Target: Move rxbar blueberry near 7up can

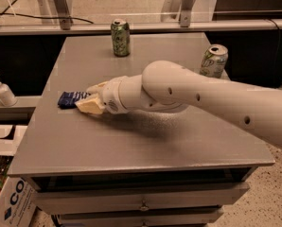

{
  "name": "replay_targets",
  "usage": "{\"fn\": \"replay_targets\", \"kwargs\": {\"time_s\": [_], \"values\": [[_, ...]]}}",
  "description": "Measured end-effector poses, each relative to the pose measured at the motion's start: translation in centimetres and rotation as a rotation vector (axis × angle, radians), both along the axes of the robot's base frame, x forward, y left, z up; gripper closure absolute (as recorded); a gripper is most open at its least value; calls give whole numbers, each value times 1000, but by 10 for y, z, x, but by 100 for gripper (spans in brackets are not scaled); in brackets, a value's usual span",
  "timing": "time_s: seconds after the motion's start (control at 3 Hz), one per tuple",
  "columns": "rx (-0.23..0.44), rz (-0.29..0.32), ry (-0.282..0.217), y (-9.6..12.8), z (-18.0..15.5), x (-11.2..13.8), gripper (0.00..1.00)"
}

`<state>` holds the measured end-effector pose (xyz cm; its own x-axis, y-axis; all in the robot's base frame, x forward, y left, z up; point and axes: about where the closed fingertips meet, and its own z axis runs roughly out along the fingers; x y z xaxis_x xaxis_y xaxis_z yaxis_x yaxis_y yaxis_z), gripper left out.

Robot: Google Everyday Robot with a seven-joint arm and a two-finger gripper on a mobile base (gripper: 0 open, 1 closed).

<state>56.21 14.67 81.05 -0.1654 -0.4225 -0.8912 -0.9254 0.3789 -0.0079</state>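
Note:
The rxbar blueberry (pixel 69 99) is a dark blue flat bar that lies on the grey table (pixel 145 145) near its left edge. My gripper (pixel 91 100) is down at the table, right at the bar's right end, and covers that end. The 7up can (pixel 213 61), silver-white with green markings, stands at the table's right edge, well to the right of the bar and behind my arm.
A darker mottled green can (pixel 120 37) stands at the back middle of the table. A white pump bottle (pixel 2 91) sits on a lower ledge to the left. A cardboard box (pixel 11 202) is on the floor at front left. Drawers run below the table's front edge.

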Motion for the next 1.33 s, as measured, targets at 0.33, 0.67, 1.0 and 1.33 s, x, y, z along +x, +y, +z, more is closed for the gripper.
{"fn": "replay_targets", "kwargs": {"time_s": [0.33, 0.67, 1.0, 1.33], "values": [[0, 0, 0, 0, 0, 0, 100], [0, 0, 0, 0, 1, 0, 100], [0, 0, 0, 0, 1, 0, 100], [0, 1, 0, 0, 1, 0, 100]]}}
